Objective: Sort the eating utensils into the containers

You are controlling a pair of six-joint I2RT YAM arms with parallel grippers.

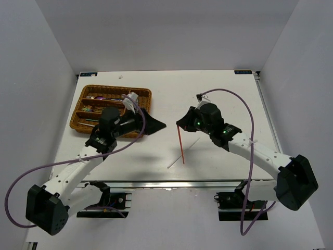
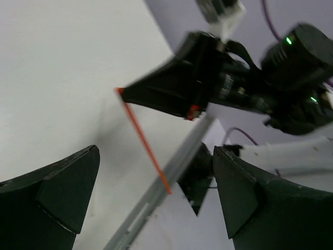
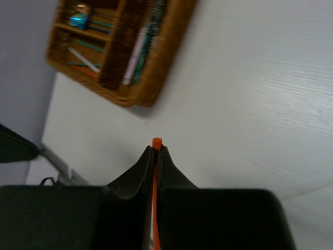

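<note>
Wicker tray (image 1: pixel 78 123) at approx 10 o'clock on white table (image 1: pixel 229 104), dividers running 9-to-3. Utensils (image 1: pixel 92 108) inside, w/ purple, teal and silver bits showing; types not clear.

L gripper (image 1: pixel 156 125) just off tray's 4 o'clock corner, over bare tabletop, pointing twd 3 o'clock. Finger gap not readable from this angle.

R gripper (image 1: pixel 180 124) near it at 3 o'clock, tips facing 9, apart from L. Clamped on top end of orange chopstick (image 1: pixel 181 146), hanging twd 6 o'clock w/ slight tilt, lower end at or near tabletop.

Pale chopstick (image 1: pixel 173 163) flat on table, lying 7-to-1, crossing orange one's lower part in view.

Purple cables (image 1: pixel 225 90) looping off both arms.
</note>
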